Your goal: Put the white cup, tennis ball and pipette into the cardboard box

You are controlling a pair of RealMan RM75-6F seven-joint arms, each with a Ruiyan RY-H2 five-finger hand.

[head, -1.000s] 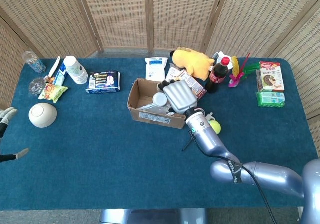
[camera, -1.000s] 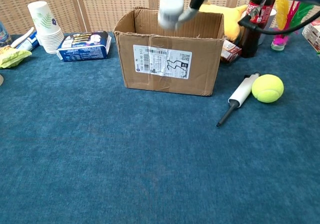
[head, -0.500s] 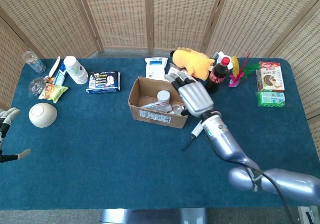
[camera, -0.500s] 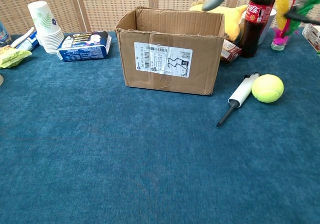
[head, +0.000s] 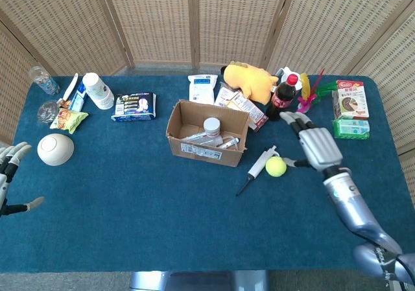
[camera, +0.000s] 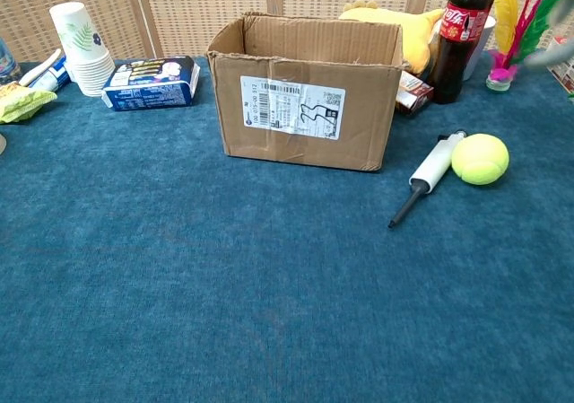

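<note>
The cardboard box [head: 194, 150] [camera: 305, 116] stands mid-table, and the white cup [head: 211, 126] lies inside it among other small items. To the right of the box lie the pipette [head: 258, 168] [camera: 429, 174] and the yellow tennis ball [head: 276, 166] [camera: 480, 158], touching each other. My right hand [head: 316, 144] hovers open just right of the ball, fingers spread, holding nothing; only a blurred fingertip [camera: 547, 56] shows in the chest view. My left hand [head: 11, 174] sits open at the far left table edge.
Behind the box are a yellow plush [head: 249, 78], a cola bottle [head: 281, 96] [camera: 456, 35], snack packs and a feather toy [head: 308, 91]. At the left are a paper cup stack [head: 97, 90] [camera: 79, 46], a blue pack [head: 134, 105] and a white bowl [head: 55, 149]. Boxes [head: 351, 108] lie far right.
My right hand released the white cup into the box, then moved right and down, away from the box to beside the tennis ball. The left hand barely shifted.
</note>
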